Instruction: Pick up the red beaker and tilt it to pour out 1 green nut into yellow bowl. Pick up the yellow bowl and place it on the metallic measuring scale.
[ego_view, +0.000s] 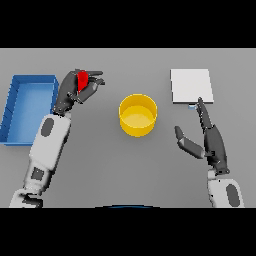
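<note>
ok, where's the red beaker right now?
In the head view, the beaker is gripped in the left hand, on the left, between the blue bin and the yellow bowl.

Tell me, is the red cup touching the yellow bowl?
Apart. In the head view, the red beaker sits gripped in the left hand, with bare grey table between it and the yellow bowl.

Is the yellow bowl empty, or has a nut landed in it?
Empty as far as visible: the yellow bowl shows only plain yellow inside, no green nut.
</note>
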